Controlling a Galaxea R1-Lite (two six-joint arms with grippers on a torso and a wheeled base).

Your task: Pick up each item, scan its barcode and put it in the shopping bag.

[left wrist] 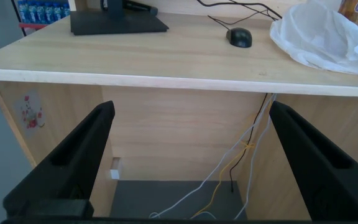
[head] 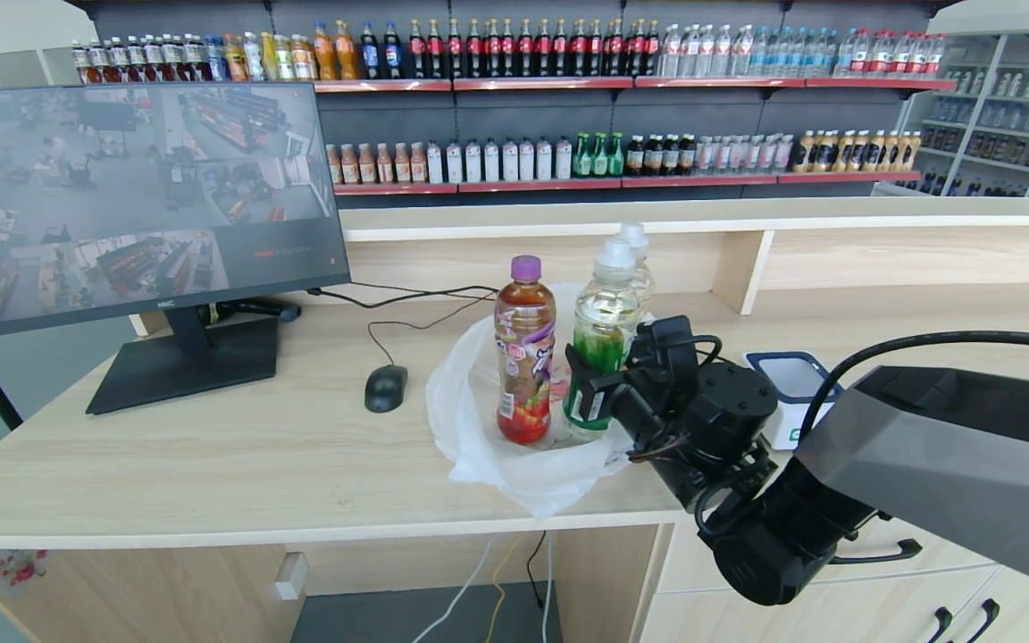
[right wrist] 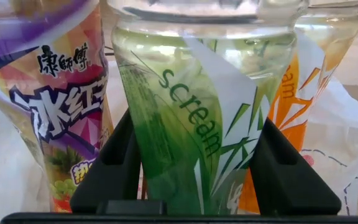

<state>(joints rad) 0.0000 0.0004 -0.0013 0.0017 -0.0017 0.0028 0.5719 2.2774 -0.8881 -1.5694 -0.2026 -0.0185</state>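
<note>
Three bottles stand in the white shopping bag [head: 479,429] on the counter. A red tea bottle [head: 524,357] with a purple cap is on the left, and an orange-labelled bottle [head: 638,268] stands behind. My right gripper [head: 599,382] is shut on the clear green-labelled bottle [head: 604,326], low on its label. In the right wrist view the fingers [right wrist: 118,163] press both sides of the green-labelled bottle [right wrist: 191,112], with the red tea bottle [right wrist: 55,124] beside it. My left gripper [left wrist: 191,168] hangs open below the counter's front edge, holding nothing.
A white barcode scanner [head: 791,384] sits right of the bag, partly behind my right arm. A mouse [head: 385,387] and a monitor [head: 135,201] stand to the left, with cables trailing back. Bare counter [head: 255,464] lies in front of them. Shelves of drinks line the back wall.
</note>
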